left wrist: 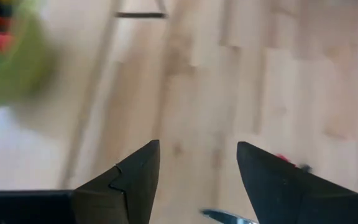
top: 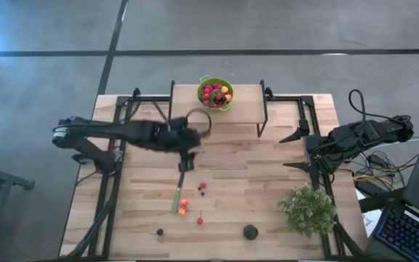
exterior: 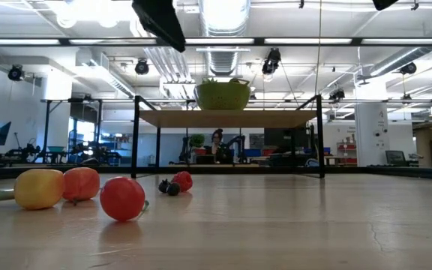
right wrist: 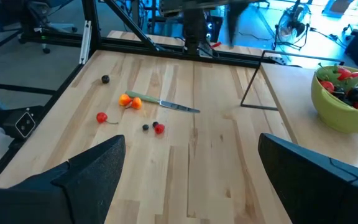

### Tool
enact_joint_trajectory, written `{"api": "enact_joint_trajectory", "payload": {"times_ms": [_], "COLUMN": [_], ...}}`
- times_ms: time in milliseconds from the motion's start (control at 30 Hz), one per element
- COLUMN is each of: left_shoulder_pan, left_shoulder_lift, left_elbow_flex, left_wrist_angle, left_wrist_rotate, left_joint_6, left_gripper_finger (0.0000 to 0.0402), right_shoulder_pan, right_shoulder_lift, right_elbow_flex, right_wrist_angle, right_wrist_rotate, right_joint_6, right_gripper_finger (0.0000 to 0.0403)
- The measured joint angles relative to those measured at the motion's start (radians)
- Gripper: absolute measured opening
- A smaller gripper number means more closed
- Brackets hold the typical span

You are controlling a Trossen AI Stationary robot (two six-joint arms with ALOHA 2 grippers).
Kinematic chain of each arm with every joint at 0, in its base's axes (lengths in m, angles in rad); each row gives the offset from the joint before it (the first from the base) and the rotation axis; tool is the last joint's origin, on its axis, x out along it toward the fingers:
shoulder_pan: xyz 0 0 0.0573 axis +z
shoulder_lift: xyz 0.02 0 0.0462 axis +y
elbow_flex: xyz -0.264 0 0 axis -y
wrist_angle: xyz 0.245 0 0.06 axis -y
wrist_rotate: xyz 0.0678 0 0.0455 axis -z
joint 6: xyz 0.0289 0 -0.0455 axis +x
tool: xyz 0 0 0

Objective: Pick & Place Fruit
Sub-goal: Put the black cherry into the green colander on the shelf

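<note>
Left gripper (top: 187, 143) hovers empty above a wooden table (top: 268, 189), loose fruit scattered nearer the front edge.

Its fingers are apart, holding nothing, just beyond the knife (top: 178, 191). The right gripper (top: 302, 151) waits at the right side, fingers wide apart, beside the plant (top: 308, 209). A green bowl (top: 215, 92) already holding fruit sits on a raised shelf (top: 246, 105) at the far side. On the table lie an orange-and-yellow pair (top: 182, 207) touching the knife, a red berry beside two small dark ones, another red one (top: 199, 220), a small dark one (top: 159, 232) and a bigger dark round fruit (top: 250, 232). The pieces look light, soft and prone to roll, so a gentle pinch across the middle seems best. The shelf's posts and rim crowd the route to the bowl; the middle of the table offers open room.
</note>
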Motion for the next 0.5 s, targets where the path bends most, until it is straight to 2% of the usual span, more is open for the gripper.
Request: {"api": "enact_joint_trajectory", "payload": {"times_ms": [500], "left_shoulder_pan": [-0.322], "left_shoulder_lift": [0.001], "left_elbow_flex": [-0.152], "left_wrist_angle": [-0.006], "left_wrist_rotate": [-0.004], "left_joint_6": [-0.066], "left_gripper_finger": [0.022], "right_shoulder_pan": [0.0], "right_shoulder_lift": [0.0], "right_elbow_flex": [0.0], "right_wrist_angle": [0.0], "right_wrist_rotate": [0.0], "right_joint_6": [0.0], "right_gripper_finger": [0.0363]}}
